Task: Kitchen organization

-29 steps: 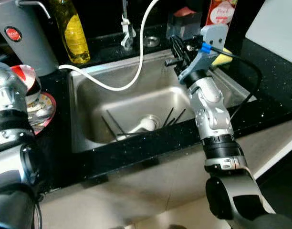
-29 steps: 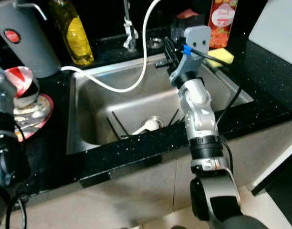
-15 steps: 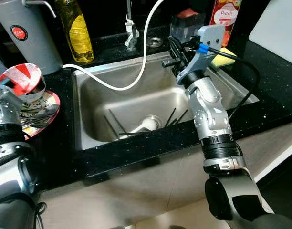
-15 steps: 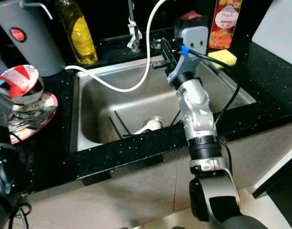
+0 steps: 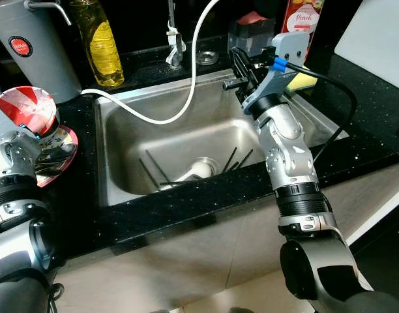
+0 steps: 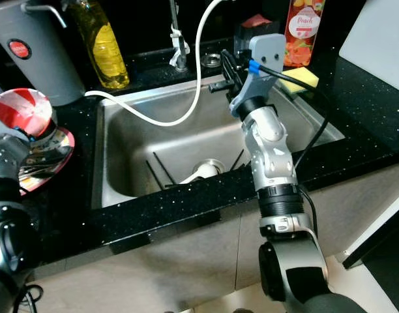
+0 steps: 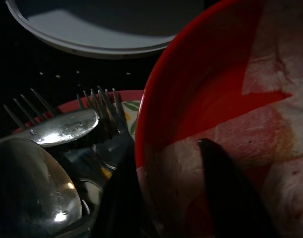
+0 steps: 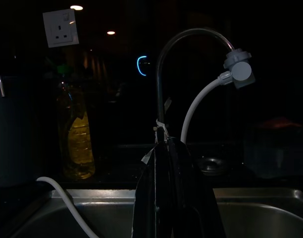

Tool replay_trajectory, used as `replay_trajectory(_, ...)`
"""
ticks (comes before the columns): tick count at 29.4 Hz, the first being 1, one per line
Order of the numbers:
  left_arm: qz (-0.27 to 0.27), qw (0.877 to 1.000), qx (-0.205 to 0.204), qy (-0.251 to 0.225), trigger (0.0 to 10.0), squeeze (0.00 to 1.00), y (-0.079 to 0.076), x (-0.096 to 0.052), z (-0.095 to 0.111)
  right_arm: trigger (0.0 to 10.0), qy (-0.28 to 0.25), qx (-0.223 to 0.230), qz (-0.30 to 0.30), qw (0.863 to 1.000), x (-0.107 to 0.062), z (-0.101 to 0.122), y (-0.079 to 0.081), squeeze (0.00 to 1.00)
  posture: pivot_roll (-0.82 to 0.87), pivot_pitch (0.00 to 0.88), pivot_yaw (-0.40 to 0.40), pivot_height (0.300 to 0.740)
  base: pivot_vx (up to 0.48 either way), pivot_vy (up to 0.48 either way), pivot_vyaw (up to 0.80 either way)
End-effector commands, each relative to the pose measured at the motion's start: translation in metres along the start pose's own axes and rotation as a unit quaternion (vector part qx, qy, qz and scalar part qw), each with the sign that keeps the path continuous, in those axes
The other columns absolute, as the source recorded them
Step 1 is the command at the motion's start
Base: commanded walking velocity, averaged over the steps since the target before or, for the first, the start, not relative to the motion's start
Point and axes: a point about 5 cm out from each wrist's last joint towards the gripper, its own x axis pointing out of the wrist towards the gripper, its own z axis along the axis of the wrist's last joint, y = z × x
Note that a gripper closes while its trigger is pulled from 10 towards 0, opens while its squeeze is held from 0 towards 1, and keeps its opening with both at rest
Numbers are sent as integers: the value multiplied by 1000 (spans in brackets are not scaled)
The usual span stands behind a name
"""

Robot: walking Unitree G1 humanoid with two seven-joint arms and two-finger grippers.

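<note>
The red-and-white bowl (image 5: 27, 107) is straddled at its rim by the open left gripper (image 7: 166, 198), one finger inside and one outside, above the plate (image 5: 64, 153) of forks, probably for carrying sinkward, while the right gripper (image 5: 242, 62), jaws pressed together, is held empty over the sink (image 5: 186, 140).

a red-and-white paper bowl (image 5: 27, 109) sat tilted above a red-rimmed patterned plate (image 5: 64, 149) on the black counter left of the sink, one black finger (image 7: 230, 191) of the left gripper inside its wall and the other outside. forks (image 7: 104, 111) and spoons (image 7: 30, 191) lay piled on the plate just beside the bowl. dark chopsticks (image 5: 154, 171) and a white utensil (image 5: 190, 173) lay in the sink basin by the drain.
</note>
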Motion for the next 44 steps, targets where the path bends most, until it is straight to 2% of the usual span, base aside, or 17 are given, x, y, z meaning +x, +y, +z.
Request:
replay_trajectory(1, -12, 1000, -23, 10, 0, 0, 0, 1, -7, 10000, 0, 4, 5, 1000, 2, 1, 3, 0, 3, 0, 92, 740, 0, 0, 0)
replay_trajectory(6, -69, 997, -34, -28, 0, 0, -16, -6, 4, 10000, 0, 3, 5, 1000, 2, 1, 2, 0, -1, 0, 92, 740, 0, 0, 0)
replay_trajectory(10, -140, 985, 2, -105, 0, 0, -42, -21, 22, 10000, -1, 2, 5, 1000, 2, 2, 2, 0, -11, 0, 94, 740, 0, 0, 0)
replay_trajectory(11, -156, 979, 22, -130, 4353, 0, -50, -26, 27, 10000, -1, 1, 5, 1000, 2, 2, 2, 0, -11, 0, 94, 740, 0, 0, 0)
replay_trajectory(12, -172, 972, 47, -153, 4353, 0, -60, -32, 30, 10000, -2, 1, 5, 1000, 2, 3, 1, 0, -11, 0, 94, 740, 0, 0, 0)
replay_trajectory(13, -189, 965, 70, -169, 10000, 0, -70, -38, 32, 10000, -2, 0, 4, 1000, 2, 3, 1, 0, -19, 0, 99, 740, 0, 0, 0)
replay_trajectory(17, -296, 930, 161, -148, 10000, 0, -123, -59, 8, 10000, -6, -4, -2, 1000, 2, 5, -2, 0, -37, 0, 115, 740, 0, 0, 0)
replay_trajectory(19, -296, 930, 161, -148, 10000, 0, -123, -59, 8, 10000, -6, -4, -2, 1000, 2, 5, -2, 0, -37, 0, 115, 740, 0, 0, 0)
replay_trajectory(22, -348, 908, 208, -105, 10000, 0, -148, -68, -20, 10000, -9, -7, -7, 1000, 0, 7, -3, 0, -62, 0, 134, 740, 0, 0, 0)
replay_trajectory(27, -366, 897, 239, -64, 10000, 0, -160, -72, -47, 10000, -8, -11, -12, 1000, -2, 7, -5, 0, -73, 0, 141, 740, 0, 0, 0)
replay_trajectory(28, -371, 890, 266, -20, 10000, 0, -165, -75, -76, 10000, -8, -15, -18, 1000, -5, 7, -8, 0, -97, 0, 156, 740, 0, 0, 0)
replay_trajectory(31, -361, 885, 291, 47, 10000, 0, -162, -78, -118, 10000, -6, -22, -27, 999, -11, 7, -12, 0, -108, 0, 159, 740, 0, 0, 0)
replay_trajectory(35, -353, 886, 295, 61, 10000, 0, -156, -77, -128, 10000, -4, -24, -27, 999, -12, 7, -13, 0, -100, 0, 153, 740, 0, 0, 0)
replay_trajectory(36, -349, 890, 289, 50, 10000, 1000, -150, -74, -128, 10000, 0, -22, -24, 999, -12, 5, -12, 0, -85, 0, 140, 740, 0, 0, 0)
replay_trajectory(41, -355, 901, 243, -48, 10000, 1000, -137, -73, -100, 10000, 5, -14, -11, 1000, -8, 1, -5, 0, -53, 0, 121, 740, 0, 0, 0)
replay_trajectory(42, -352, 904, 233, -66, 10000, 0, -134, -73, -94, 10000, 6, -13, -9, 1000, -7, 1, -4, 0, -49, 0, 119, 740, 0, 0, 0)
replay_trajectory(44, -337, 910, 220, -96, 10000, 0, -124, -73, -84, 10000, 6, -10, -6, 1000, -5, 0, -2, 0, -41, 0, 116, 740, 0, 0, 0)
